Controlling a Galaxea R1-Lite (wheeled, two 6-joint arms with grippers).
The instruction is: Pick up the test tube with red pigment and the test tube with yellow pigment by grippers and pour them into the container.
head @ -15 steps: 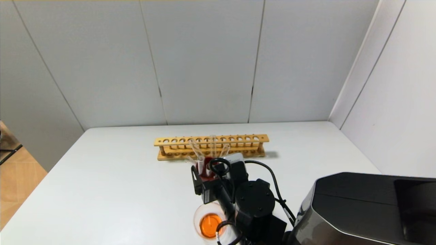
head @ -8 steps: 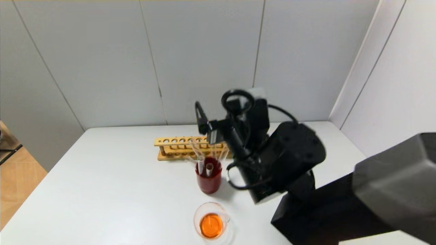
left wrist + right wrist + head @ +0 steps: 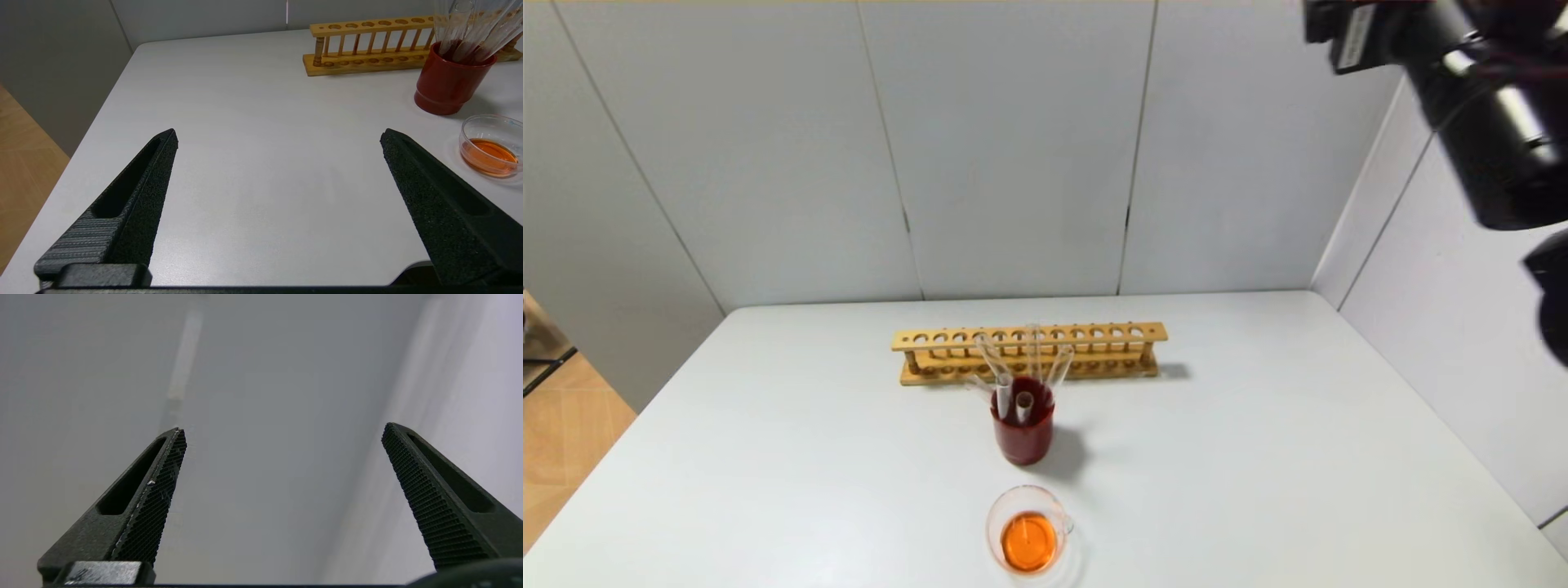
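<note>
Several clear test tubes [image 3: 1027,359] lean in a dark red cup [image 3: 1023,433] at mid table. Their tips are hidden inside the cup, so I cannot tell the red one from the yellow one. The tubes [image 3: 470,24] and the cup [image 3: 449,85] also show in the left wrist view. The container [image 3: 1029,535], a low glass beaker, holds orange liquid near the front edge and shows in the left wrist view [image 3: 490,145] too. My left gripper [image 3: 278,134] is open and empty, held well above table height, out of the head view. My right gripper [image 3: 282,433] is open and empty, facing the wall. Its arm [image 3: 1478,90] is raised high at the right.
A wooden test tube rack [image 3: 1029,351] with empty holes stands behind the red cup; it also shows in the left wrist view [image 3: 367,45]. The white table [image 3: 768,457] ends at a drop on the left. Grey wall panels close the back and right.
My right arm has swung up and to the right, from low over the red cup to high at the right. The cup, tubes and beaker have not moved.
</note>
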